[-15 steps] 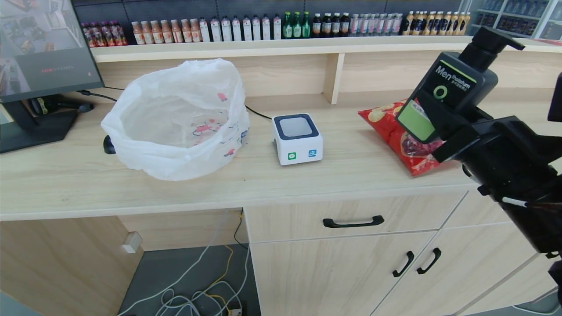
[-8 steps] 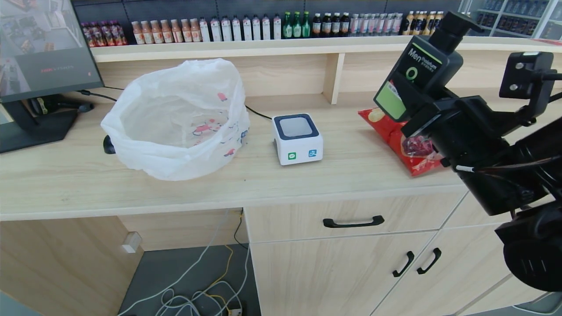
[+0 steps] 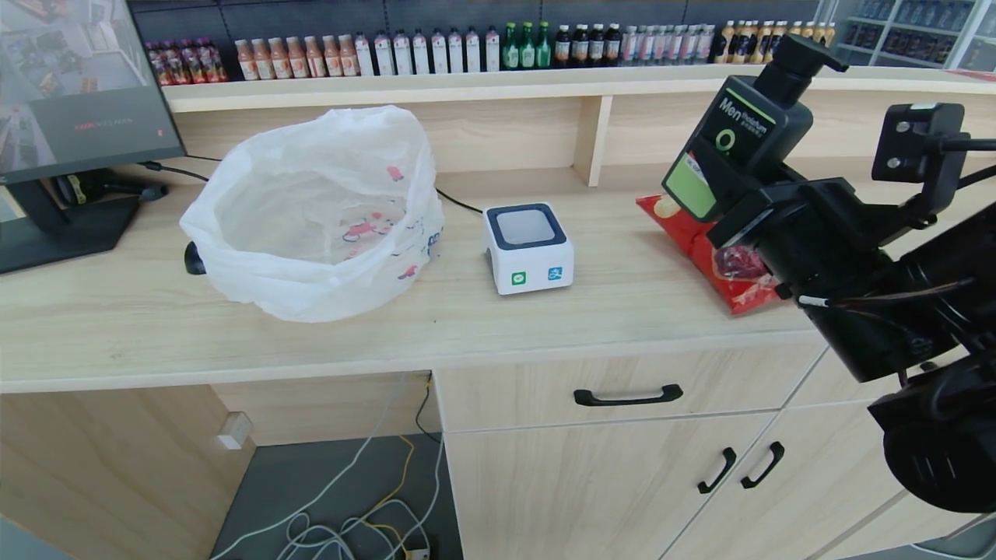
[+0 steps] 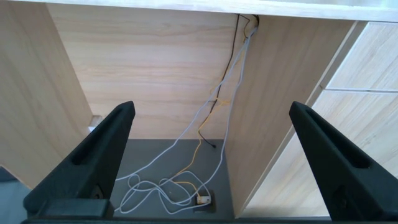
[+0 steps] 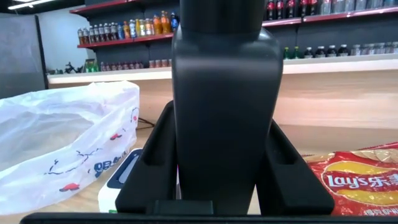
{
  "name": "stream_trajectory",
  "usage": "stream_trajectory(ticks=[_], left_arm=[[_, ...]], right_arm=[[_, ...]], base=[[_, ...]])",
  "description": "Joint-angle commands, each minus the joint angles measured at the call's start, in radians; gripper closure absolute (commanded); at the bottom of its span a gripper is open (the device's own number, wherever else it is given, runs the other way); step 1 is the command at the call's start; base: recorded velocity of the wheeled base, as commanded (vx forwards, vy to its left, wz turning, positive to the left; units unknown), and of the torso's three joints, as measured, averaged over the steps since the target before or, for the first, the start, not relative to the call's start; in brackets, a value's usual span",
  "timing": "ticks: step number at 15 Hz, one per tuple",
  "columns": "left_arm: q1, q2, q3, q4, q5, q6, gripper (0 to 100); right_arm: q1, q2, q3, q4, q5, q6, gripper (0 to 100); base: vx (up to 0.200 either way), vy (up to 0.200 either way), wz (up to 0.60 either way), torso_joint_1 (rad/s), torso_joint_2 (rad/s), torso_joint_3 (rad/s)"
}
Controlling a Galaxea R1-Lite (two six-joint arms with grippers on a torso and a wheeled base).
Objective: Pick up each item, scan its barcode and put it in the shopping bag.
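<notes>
The middle of the dark grey plastic pump bottle [image 3: 739, 132] is held between the fingers of the right gripper [image 3: 755, 206], which are closed against its sides. The bottle is held tilted in the air above the right end of the light wooden counter [image 3: 467, 327]. Beneath it, the red foil crisp packet [image 3: 704, 249] is partly covered by bottle and arm. A small black object [image 3: 194, 258] is half concealed behind the crumpled white plastic shopping bag [image 3: 311, 218], which is stood open toward the counter's left end. The dark monitor [image 3: 70, 78] at the back left corner is cut off by the frame. White lettering and a green label panel are carried on the bottle (the wording is left unread). The white cube scanner box [image 3: 529, 249], with a dark-rimmed window on top, is set near the counter's middle. The left gripper [image 4: 211, 109] is spread wide with nothing held, facing the open recess under the counter, where loose cables [image 4: 186, 186] are seen on the grey floor. Rows of drink bottles [image 3: 506, 47] are lined along the back shelf.
</notes>
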Motion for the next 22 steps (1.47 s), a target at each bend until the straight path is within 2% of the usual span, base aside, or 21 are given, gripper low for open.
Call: stream_trajectory(ticks=[1,6,16,22], left_arm=[[0.000,0.000,0.000,0.000,0.001,0.000,0],[0.000,0.000,0.000,0.000,0.001,0.003,0],[0.000,0.000,0.000,0.000,0.001,0.003,0],[0.000,0.000,0.000,0.000,-0.001,0.003,0]], right_arm=[[-0.001,0.005,0.002,0.002,0.000,-0.001,100],[0.001,-0.022,0.039,0.002,-0.002,-0.001,100],[0.010,0.020,0.000,0.002,0.000,0.007,100],[0.014,0.043,0.005,0.002,-0.016,0.154,100]], base=[[0.000,0.200,0.00,-0.002,0.01,0.012],[0.000,0.200,0.00,0.005,0.00,0.000],[0.000,0.000,0.00,0.000,0.00,0.000],[0.000,0.000,0.00,0.000,0.00,0.000]])
